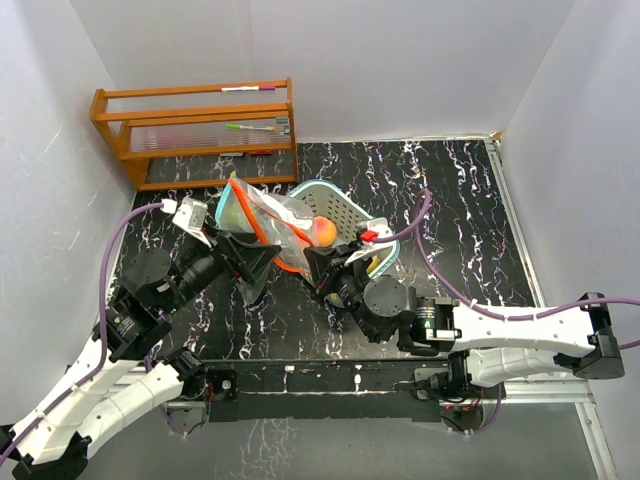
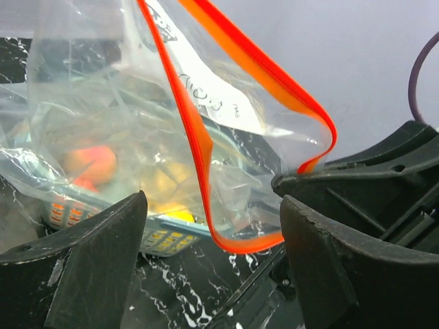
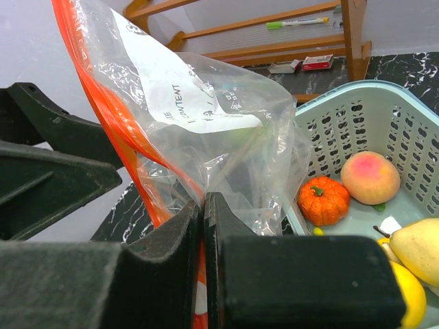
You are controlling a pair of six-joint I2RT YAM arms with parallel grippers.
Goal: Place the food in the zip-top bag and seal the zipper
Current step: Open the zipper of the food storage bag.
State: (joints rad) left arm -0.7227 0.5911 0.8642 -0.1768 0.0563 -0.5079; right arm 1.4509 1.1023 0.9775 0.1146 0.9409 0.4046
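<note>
Food [image 3: 370, 178] in basket [image 3: 357, 116]; right hand [image 3: 204, 226] pinches bag [image 3: 206, 103].

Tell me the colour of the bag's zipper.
Orange; the zipper shows best in the left wrist view.

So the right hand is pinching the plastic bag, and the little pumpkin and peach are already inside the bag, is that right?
Not quite. The right hand does pinch the bag, but the pumpkin and the peach lie in the pale teal basket beside it, not in the bag. The right wrist view shows this.
</note>
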